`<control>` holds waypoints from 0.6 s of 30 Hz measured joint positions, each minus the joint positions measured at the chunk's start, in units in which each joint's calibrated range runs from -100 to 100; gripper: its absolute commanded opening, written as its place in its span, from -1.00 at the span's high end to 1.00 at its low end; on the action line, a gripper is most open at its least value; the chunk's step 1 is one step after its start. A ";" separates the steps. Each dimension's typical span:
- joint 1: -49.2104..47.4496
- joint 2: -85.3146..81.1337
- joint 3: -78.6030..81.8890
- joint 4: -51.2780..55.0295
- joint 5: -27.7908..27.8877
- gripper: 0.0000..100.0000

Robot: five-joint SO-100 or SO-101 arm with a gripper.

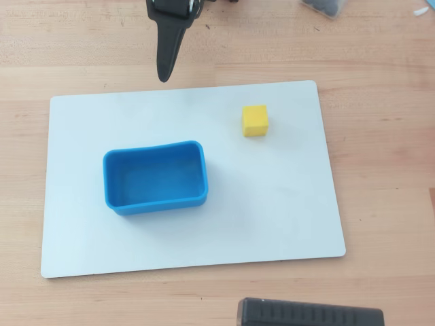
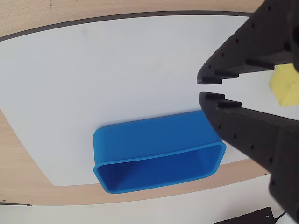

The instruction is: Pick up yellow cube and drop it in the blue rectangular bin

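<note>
The yellow cube [image 1: 255, 121] sits on a white board [image 1: 272, 210], to the right of and a little behind the blue rectangular bin [image 1: 155, 204] in the overhead view. The bin is empty. My gripper [image 1: 163, 75] hangs above the board's far edge, behind the bin and left of the cube, touching neither. In the wrist view the gripper [image 2: 202, 87] has its two black fingers nearly together with nothing between them. There the bin [image 2: 154, 135] lies below the fingers, and the cube [image 2: 286, 86] shows at the right edge, partly hidden by the upper finger.
The white board lies on a wooden table [image 1: 380, 136]. A black ribbed object [image 1: 309, 314] sits at the near edge of the overhead view. A dark object [image 1: 326, 5] sits at the top right, off the board.
</note>
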 measured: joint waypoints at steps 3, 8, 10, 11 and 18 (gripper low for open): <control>0.00 0.00 0.38 -0.45 0.00 1.00; 0.00 0.00 0.38 -0.98 0.00 1.00; 0.00 0.00 0.38 -0.98 0.00 1.00; 0.00 0.00 0.38 -0.98 0.00 1.00; -1.62 0.00 0.38 0.63 0.44 1.00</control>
